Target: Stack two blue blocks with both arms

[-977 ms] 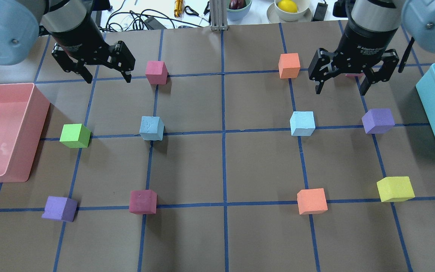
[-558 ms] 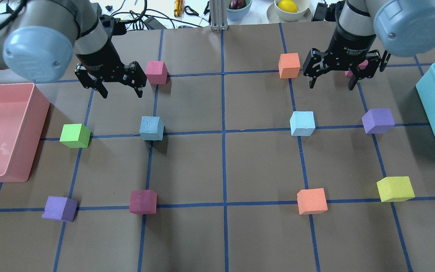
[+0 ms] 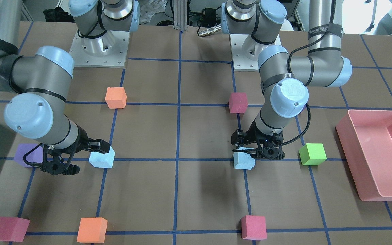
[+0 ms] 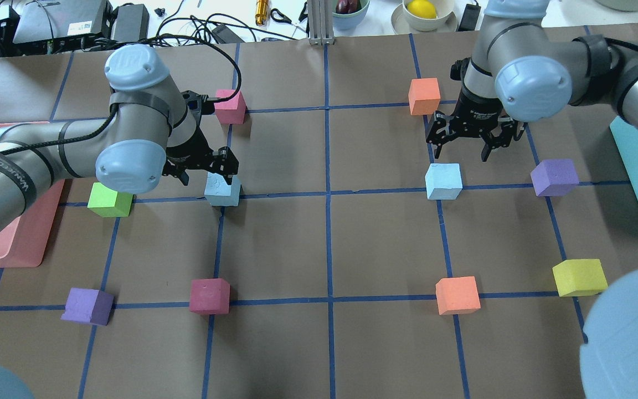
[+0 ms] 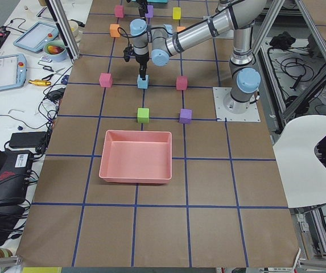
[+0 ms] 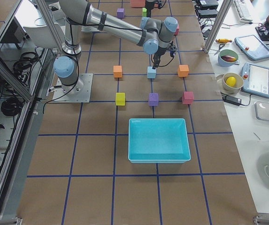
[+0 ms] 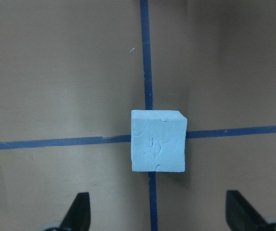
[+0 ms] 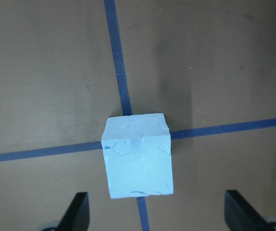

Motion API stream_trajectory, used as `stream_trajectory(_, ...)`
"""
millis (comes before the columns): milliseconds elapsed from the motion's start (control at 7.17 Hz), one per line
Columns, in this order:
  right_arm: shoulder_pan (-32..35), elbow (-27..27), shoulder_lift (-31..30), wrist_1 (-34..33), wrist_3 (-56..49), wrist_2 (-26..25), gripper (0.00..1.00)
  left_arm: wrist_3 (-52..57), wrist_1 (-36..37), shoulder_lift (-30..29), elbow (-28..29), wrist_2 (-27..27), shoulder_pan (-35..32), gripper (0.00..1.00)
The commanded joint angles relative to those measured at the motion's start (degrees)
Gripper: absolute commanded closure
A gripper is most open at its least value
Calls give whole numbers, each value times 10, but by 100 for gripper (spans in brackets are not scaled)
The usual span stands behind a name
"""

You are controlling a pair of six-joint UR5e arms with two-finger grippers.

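Blue block on the left (image 4: 222,191) has its far edge partly hidden behind my wide-open left end effector (image 4: 205,177); right blue block (image 4: 443,181), across the counter (image 4: 324,249), shows fully beside my wide right end effector (image 4: 461,156).

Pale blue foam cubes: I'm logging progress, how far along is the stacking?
Done: nothing stacked; the left pale blue foam cube and the right one sit apart on the table. In hand: the open left tool and open right tool hover one over each, touching neither. Left: grasp, lift, set one cube on the other.
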Motion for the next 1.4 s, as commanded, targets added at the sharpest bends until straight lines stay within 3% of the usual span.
stream_trajectory(0, 0, 12, 31, -21, 6, 2, 0, -1, 57, -33, -14, -1, -1, 0)
stream_trajectory(558, 2, 18, 37, -22, -2, 36, 0, -5, 64, -55, -13, 0, -4, 0)
stream_trajectory(698, 2, 21, 47, -28, -1, 34, 0, -6, 64, -50, -13, 0, -7, 6)
stream_trajectory(977, 1, 46, 53, -92, -2, 31, 3, -4, 64, -49, -13, -1, -8, 49)
stream_trajectory(1116, 1, 58, 53, -112, -2, 30, 36, -4, 64, -48, -13, -1, -8, 81)
stream_trajectory(1256, 1, 61, 51, -114, -1, 17, 75, -5, 64, -48, -12, -1, -8, 100)
